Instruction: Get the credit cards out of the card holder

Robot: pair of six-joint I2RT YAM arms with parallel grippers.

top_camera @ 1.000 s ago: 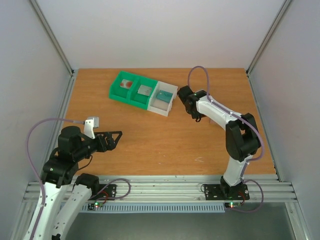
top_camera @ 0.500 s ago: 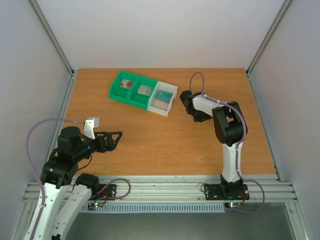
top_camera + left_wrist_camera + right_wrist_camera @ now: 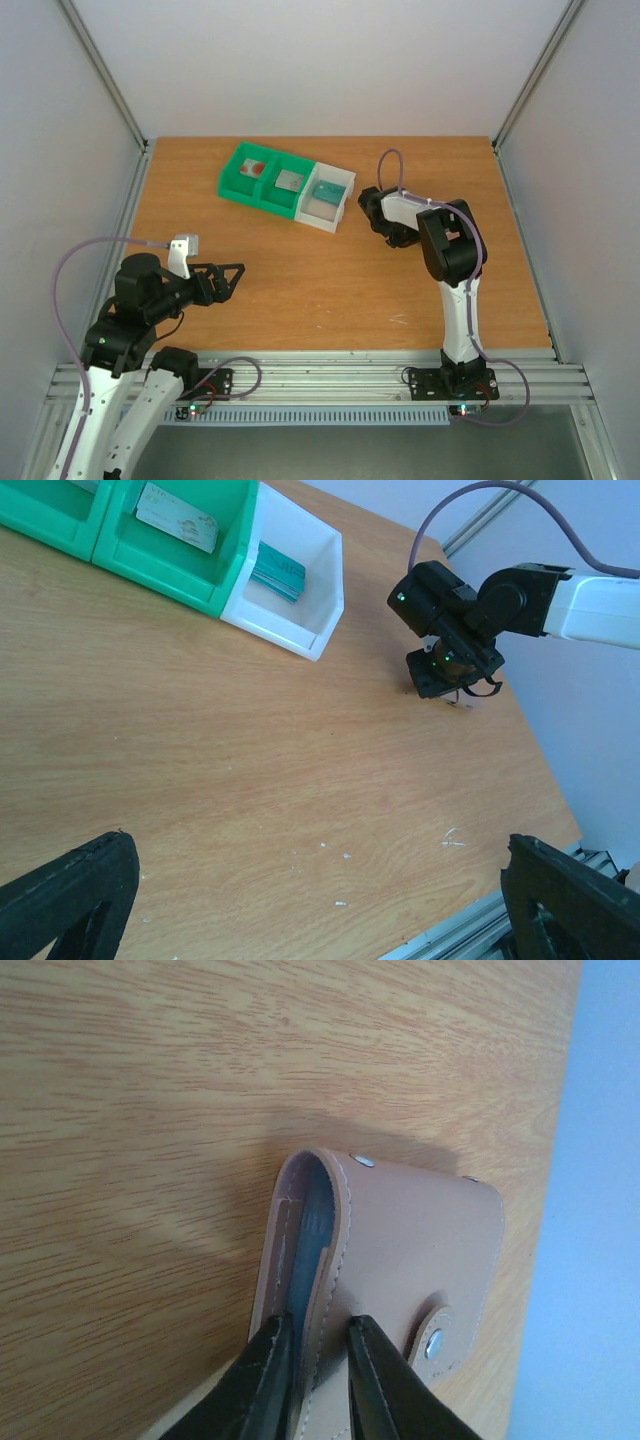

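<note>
In the right wrist view the card holder is a tan leather fold with metal snaps, standing on edge on the wood. My right gripper is shut on one wall of it, one finger inside the opening and the other outside. A blue layer shows inside; I cannot tell whether it is a card. From above, the right gripper hides the holder. A white credit card with a red patch and a grey credit card lie in the green tray compartments. My left gripper hangs open at the near left, holding nothing.
The green-and-white three-compartment tray sits at the back centre. Its white compartment holds a flat teal thing. Grey walls close the table's sides and an aluminium rail runs along the near edge.
The right gripper's jaws have closed onto the card holder's wall. The right arm's elbow has swung in towards the gripper and stands more upright. The left arm has not moved.
</note>
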